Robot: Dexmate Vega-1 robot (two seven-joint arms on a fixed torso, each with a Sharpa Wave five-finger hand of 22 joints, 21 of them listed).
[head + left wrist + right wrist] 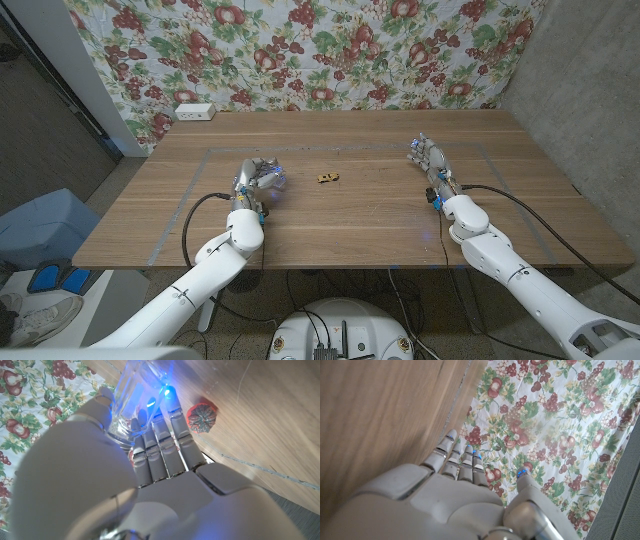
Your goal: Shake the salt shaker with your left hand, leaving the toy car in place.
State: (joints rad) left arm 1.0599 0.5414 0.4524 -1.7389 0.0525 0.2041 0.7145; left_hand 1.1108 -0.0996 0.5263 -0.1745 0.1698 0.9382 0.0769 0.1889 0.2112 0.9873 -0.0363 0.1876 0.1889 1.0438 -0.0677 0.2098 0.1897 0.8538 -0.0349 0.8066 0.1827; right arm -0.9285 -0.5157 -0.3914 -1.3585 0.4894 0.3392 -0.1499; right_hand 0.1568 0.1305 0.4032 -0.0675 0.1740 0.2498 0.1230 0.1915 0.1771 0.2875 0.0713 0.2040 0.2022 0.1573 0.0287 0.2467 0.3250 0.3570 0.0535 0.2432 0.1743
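The left hand (150, 455), smooth grey-white plastic with blue lights at its fingertips, grips the salt shaker (135, 400), a clear ribbed glass body pinched between thumb and fingers. In the head view this hand (262, 178) holds the shaker above the wooden table (350, 230), left of the toy car (327, 177), a small yellowish car lying on the bare woodgrain well apart from the hand. No writing can be read on shaker or car. The right hand (428, 160) holds nothing, its fingers straight and close together, far right of the car. A floral fruit-print cloth (330, 50) hangs behind the table.
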